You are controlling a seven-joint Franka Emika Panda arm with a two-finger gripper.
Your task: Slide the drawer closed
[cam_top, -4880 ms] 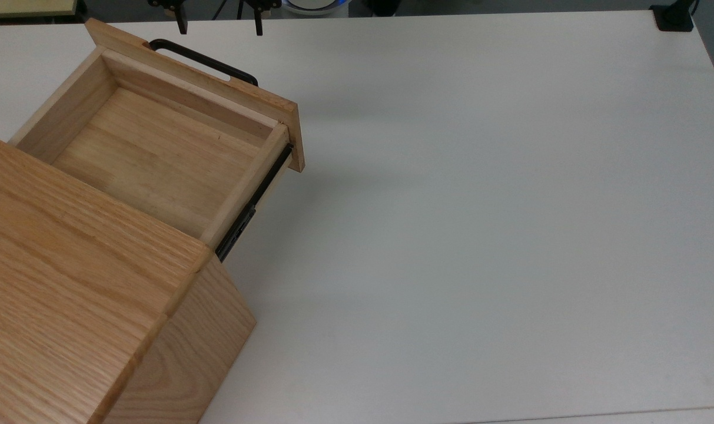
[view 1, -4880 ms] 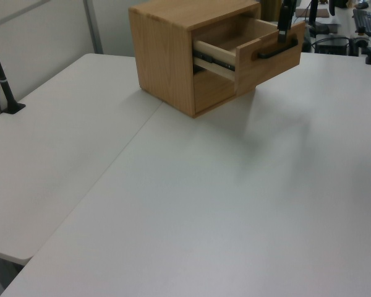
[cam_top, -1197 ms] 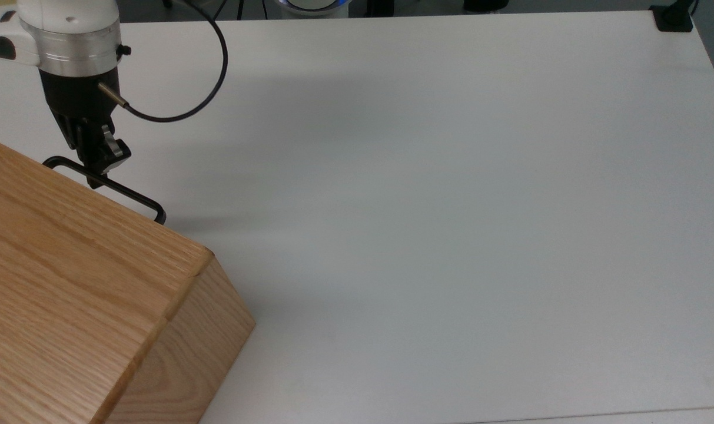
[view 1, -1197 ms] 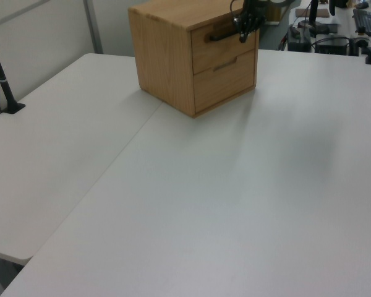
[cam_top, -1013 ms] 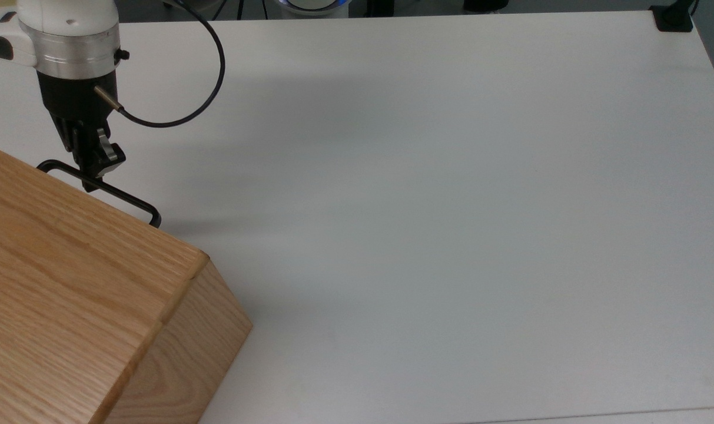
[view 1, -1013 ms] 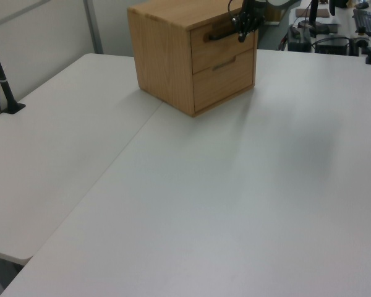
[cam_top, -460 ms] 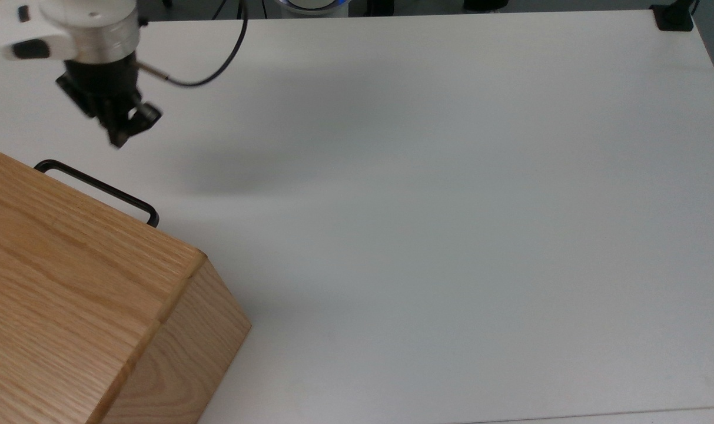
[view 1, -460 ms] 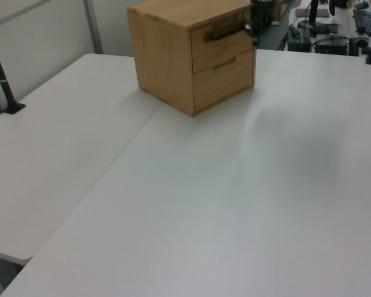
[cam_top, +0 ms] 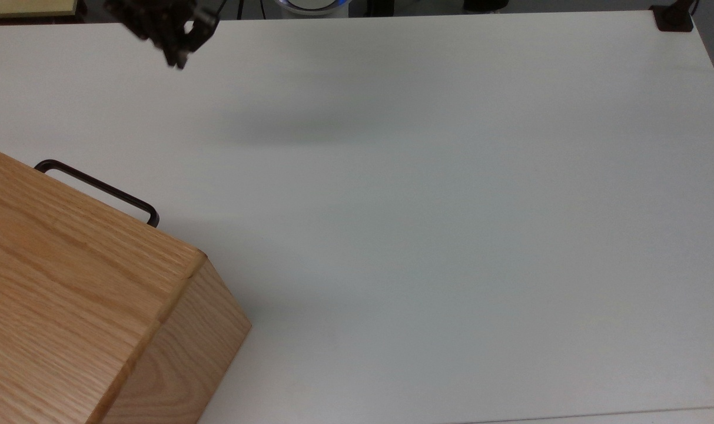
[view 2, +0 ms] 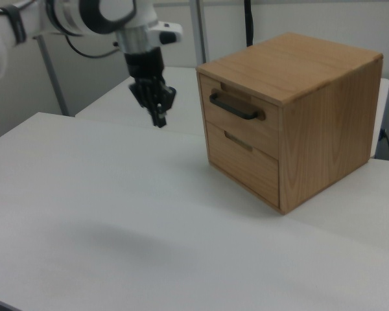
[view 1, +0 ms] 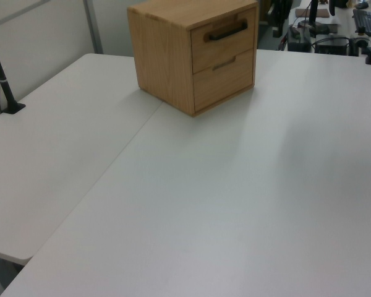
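The drawer (view 2: pixel 238 127) is the upper one in the oak cabinet (view 2: pixel 324 123), and its front sits flush with the cabinet face. Its black bar handle (view 2: pixel 235 109) sticks out from the front. The handle (cam_top: pixel 98 191) pokes out past the cabinet top (cam_top: pixel 68 282) in the top view, and the left view shows the drawer front (view 1: pixel 226 42) flush too. My gripper (view 2: pixel 159 120) hangs in the air to the right view's left of the drawer, clear of the handle, fingers together and holding nothing. It sits near the top view's upper edge as gripper (cam_top: pixel 177 58).
A second, lower drawer (view 2: pixel 243 162) sits shut beneath. The white table (cam_top: pixel 451 235) stretches wide to the top view's right. A black clamp (cam_top: pixel 674 17) grips the far right corner, and a black pole (view 1: pixel 3 80) stands at the left view's left edge.
The drawer went from pulled out to fully pushed in. Over the last second my gripper left the handle and moved up and away from the cabinet.
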